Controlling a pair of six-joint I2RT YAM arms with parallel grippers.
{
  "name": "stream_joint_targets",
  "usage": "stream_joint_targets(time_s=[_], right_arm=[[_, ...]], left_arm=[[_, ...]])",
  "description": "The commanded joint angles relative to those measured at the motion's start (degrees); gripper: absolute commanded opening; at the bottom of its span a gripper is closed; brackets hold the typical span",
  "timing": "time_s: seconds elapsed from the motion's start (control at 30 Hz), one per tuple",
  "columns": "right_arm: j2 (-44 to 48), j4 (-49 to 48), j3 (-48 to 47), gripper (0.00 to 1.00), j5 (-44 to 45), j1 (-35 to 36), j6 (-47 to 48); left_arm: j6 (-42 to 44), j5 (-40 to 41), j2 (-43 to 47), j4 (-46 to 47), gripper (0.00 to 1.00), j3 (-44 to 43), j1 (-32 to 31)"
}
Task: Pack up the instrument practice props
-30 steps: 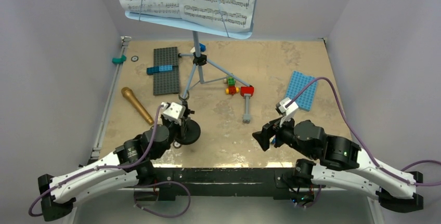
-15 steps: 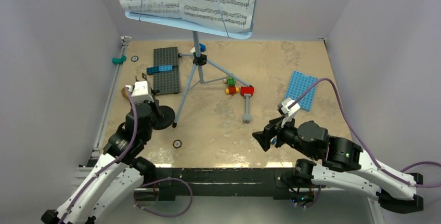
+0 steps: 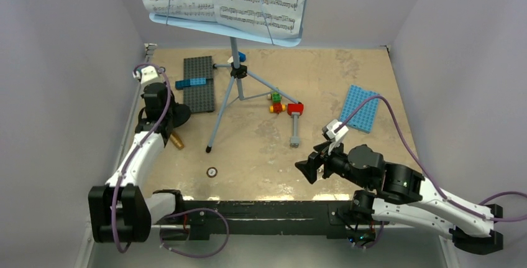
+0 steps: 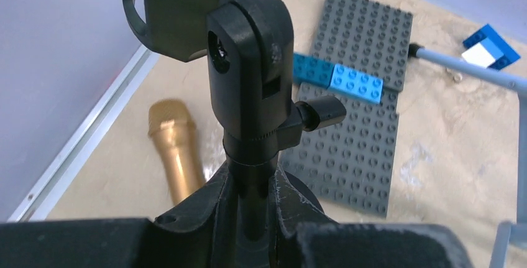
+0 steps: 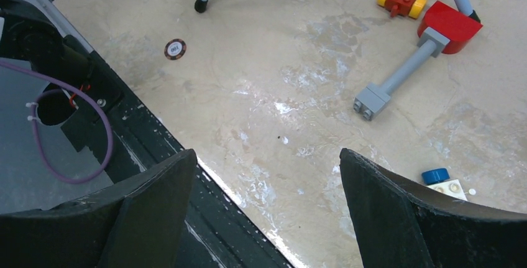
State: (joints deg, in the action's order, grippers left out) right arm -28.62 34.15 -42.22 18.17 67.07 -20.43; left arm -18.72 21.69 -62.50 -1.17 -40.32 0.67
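My left claw (image 4: 252,221), closed on the mic stand (image 4: 248,87), has carried it to the left side of the frame, beside the microphone (image 4: 177,156), so packing advances; my right claw (image 5: 264,212) is wide open, empty.

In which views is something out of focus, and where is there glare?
Left wrist view: the left gripper at the bottom is dark and soft, the mic stand it holds sharper. Right wrist view: pale glare patches on the table. Top view: evenly lit, sharp.
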Motion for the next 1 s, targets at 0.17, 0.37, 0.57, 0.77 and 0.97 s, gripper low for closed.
stream_joint_targets(time_s=[0.17, 0.37, 0.57, 0.77, 0.97], right_arm=[[-1.89, -6.95, 1.77, 0.9, -3.24, -0.1, 2.17], [-3.65, -7.55, 0.86, 0.9, -2.52, -0.1, 4.49], [-6.35, -9.11, -0.03, 0.9, -2.12, -0.1, 5.76], [-9.69, -10.51, -0.88, 0.9, -2.39, -0.1, 6.36], [-11.69, -11.36, -1.63, 0.9, -2.38, -0.1, 6.79]], left_arm=[[7.77, -3.36, -15.27, 24.5, 0.0, -9.68, 5.33], [9.53, -6.75, -22.79, 30.71, 0.0, -10.58, 7.39], [11.55, -6.51, -28.33, 34.69, 0.0, -11.43, 7.96], [11.34, -8.23, -29.76, 35.25, 0.0, -13.18, 8.11], [11.86, -7.32, -32.12, 28.06, 0.0, -17.58, 8.06]])
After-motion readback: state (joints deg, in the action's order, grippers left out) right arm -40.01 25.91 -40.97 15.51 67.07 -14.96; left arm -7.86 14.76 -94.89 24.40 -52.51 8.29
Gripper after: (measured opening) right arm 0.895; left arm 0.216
